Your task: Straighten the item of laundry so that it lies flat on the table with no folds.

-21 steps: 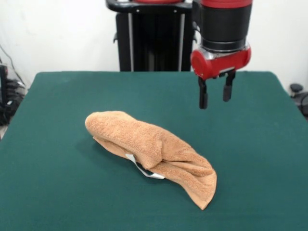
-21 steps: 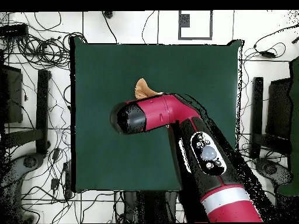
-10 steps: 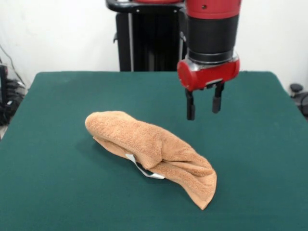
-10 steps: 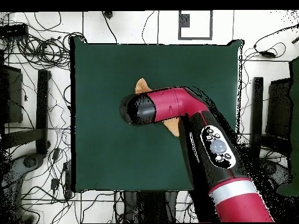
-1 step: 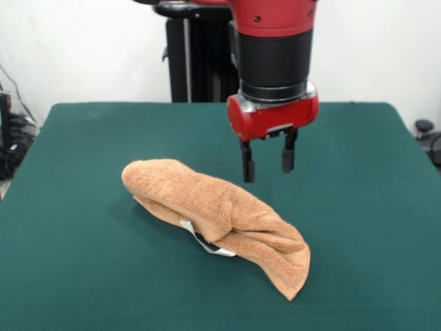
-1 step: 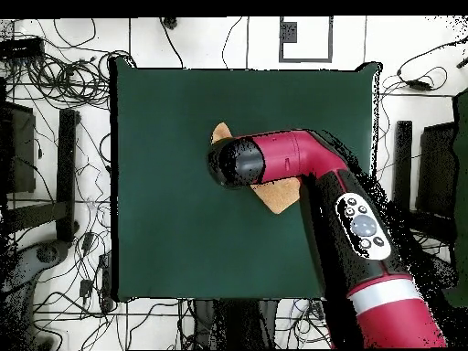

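Towel [image 5: 219,219] sits bunched into a long rumpled roll near the middle of the table [image 5: 83,276], running in the front view from far-left to near-right, where it ends in a pointed corner. Small white tag [image 5: 207,243] pokes out from under the near side. No part lies flat, layers overlap all along the roll.

Gripper [image 5: 268,163] hangs above the cloth just behind the roll's middle, fingers [image 5: 247,167] spread a moderate gap apart, nothing between them, not touching the towel. In the overhead view the arm [image 6: 302,164] covers most of the towel; only a tip at one end and a patch on the other side show, so the fold layout from above cannot be read.

Risks, as a judgement:
- Descent over the thick middle likely pinches several layers at once, so a lift drags the whole bundle instead of opening it.
- Grip on a fold ridge rather than a corner or edge may just flip the roll and leave new creases.
- Shallow pinch on loopy terry may slip out mid-pull.
- Fingers pushed too deep could snag the green felt top.
- Pull toward the right edge could carry cloth off the table, though there is plenty of room now.
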